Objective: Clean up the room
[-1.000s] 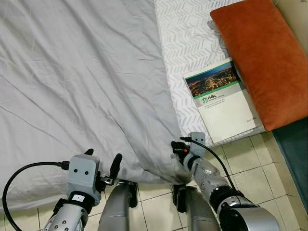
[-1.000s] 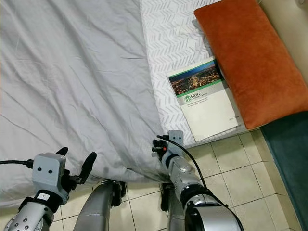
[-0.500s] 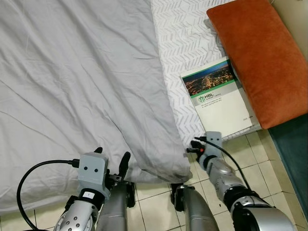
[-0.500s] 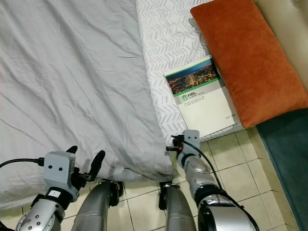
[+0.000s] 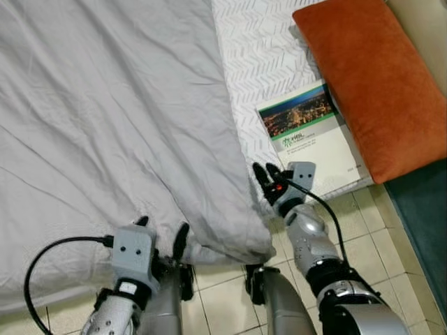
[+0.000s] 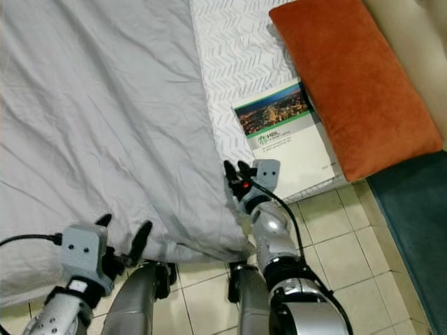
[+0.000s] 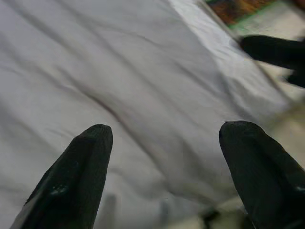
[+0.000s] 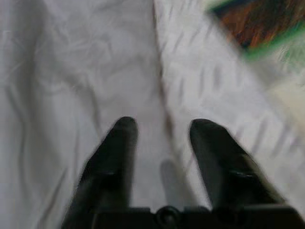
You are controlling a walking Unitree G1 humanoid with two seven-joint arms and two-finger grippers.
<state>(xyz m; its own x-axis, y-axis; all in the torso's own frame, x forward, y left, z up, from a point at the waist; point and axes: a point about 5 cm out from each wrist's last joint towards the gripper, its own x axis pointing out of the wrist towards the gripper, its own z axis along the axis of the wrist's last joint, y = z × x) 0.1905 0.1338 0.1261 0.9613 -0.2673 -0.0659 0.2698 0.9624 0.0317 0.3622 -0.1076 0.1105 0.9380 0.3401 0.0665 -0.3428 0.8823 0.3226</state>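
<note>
A grey blanket (image 5: 112, 118) covers most of the bed, its near corner hanging over the edge. To its right the white patterned sheet (image 5: 258, 49) lies bare, with a book (image 5: 307, 129) and an orange pillow (image 5: 363, 77) on it. My right gripper (image 5: 264, 169) is open at the blanket's right edge, just left of the book; the right wrist view shows its fingers (image 8: 119, 143) over that edge. Above the blanket's near hem my left gripper (image 5: 163, 225) is open, with nothing between its fingers (image 7: 90, 152).
Beige floor tiles (image 5: 363, 223) run along the bed's near side. A dark teal rug (image 5: 419, 209) lies at the right. My own legs (image 5: 279, 307) stand close against the bed edge.
My right gripper has come up from the blanket's hanging corner to its right edge beside the book. The camera has shifted a little, and the left gripper sits slightly lower in the picture.
</note>
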